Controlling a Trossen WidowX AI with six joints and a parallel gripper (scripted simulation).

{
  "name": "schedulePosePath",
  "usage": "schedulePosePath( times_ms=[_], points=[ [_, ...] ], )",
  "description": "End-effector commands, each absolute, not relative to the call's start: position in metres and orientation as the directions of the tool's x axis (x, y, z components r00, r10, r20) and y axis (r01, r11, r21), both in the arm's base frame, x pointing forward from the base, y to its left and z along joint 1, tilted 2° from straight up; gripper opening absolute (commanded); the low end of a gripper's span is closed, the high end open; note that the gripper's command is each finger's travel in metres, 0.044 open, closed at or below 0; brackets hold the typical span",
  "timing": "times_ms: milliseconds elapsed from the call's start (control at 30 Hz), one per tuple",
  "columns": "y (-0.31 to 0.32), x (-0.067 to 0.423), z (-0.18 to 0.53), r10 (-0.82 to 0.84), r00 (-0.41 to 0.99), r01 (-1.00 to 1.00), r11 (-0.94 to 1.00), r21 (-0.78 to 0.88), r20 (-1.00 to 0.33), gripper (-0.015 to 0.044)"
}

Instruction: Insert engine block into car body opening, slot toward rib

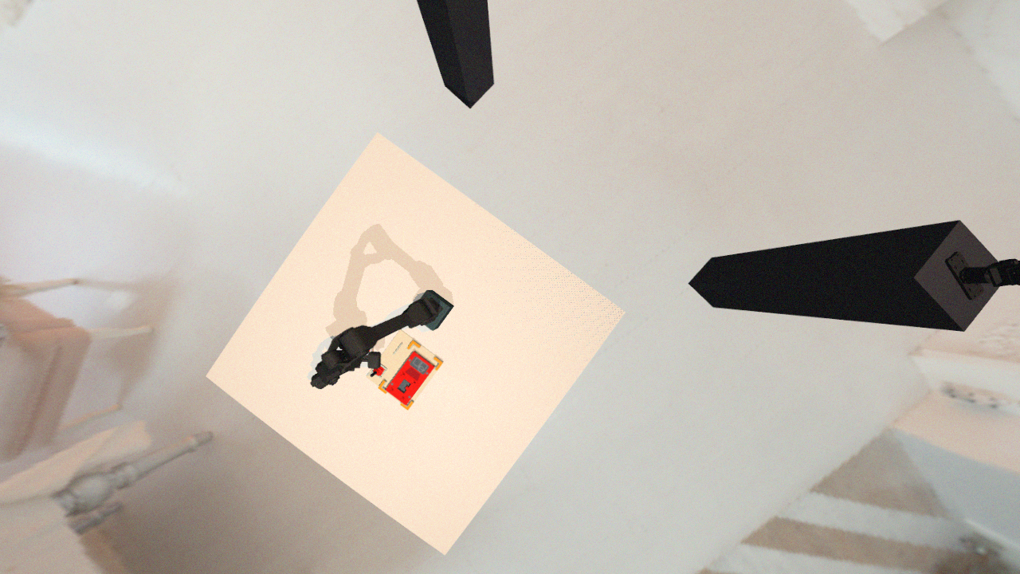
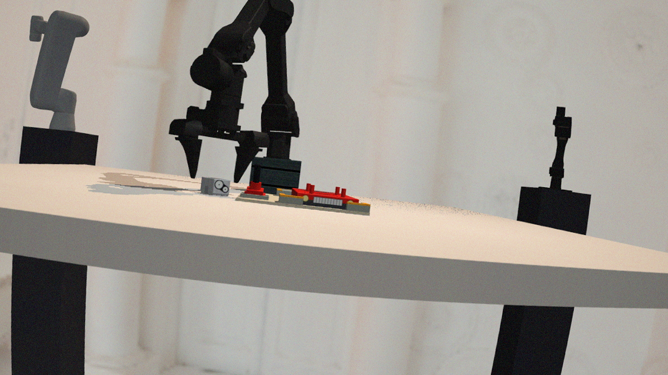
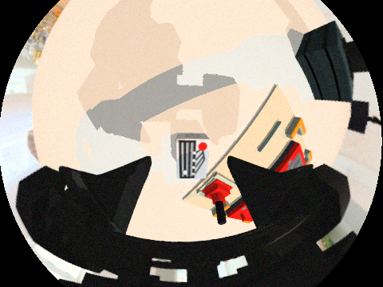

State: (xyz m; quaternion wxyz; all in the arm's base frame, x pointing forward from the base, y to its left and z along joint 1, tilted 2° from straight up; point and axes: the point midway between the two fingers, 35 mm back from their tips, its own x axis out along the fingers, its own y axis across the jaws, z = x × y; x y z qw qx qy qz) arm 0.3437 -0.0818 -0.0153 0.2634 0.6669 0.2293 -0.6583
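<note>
The engine block (image 2: 215, 186) (image 3: 191, 159) is a small grey cube with gear marks on one side and dark slots and a red dot on top. It stands on the table (image 2: 274, 234) (image 1: 463, 285), just left of the beige base plate (image 1: 399, 342) (image 3: 255, 133). The red car body (image 1: 409, 375) (image 2: 320, 196) (image 3: 292, 156) lies flat on that plate. My gripper (image 2: 214, 173) (image 3: 190, 159) (image 1: 324, 375) is open and empty. It points down over the block, one fingertip on each side, about level with the block's top. In the top view the arm hides the block.
A small red part with a dark peg (image 2: 255, 188) (image 3: 219, 197) (image 1: 378, 371) sits on the plate's near end, close to the right finger. The arm's dark base (image 2: 275, 171) (image 1: 436, 308) stands behind the plate. A grey robot (image 2: 54, 63) and a second black robot arm stand off the table.
</note>
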Motion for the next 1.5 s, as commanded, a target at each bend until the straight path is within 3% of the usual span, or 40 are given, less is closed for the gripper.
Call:
schedulePosePath(
  times_ms=[0, 367, 600, 733, 1467],
  points=[
    [-0.081, 0.341, -0.023, -0.035, 0.017, 0.656, -0.754, 0.038, -0.999, 0.0440],
    [-0.081, 0.341, -0.023, -0.035, 0.017, 0.656, -0.754, 0.038, -0.999, 0.0151],
    [-0.081, 0.341, -0.023, -0.035, 0.017, 0.656, -0.754, 0.038, -0.999, 0.0105],
    [-0.081, 0.342, -0.018, -0.035, 0.017, 0.656, -0.754, 0.038, -0.999, 0.0000],
    [-0.080, 0.347, 0.050, -0.035, 0.018, 0.656, -0.754, 0.039, -0.999, 0.0000]
  ],
)
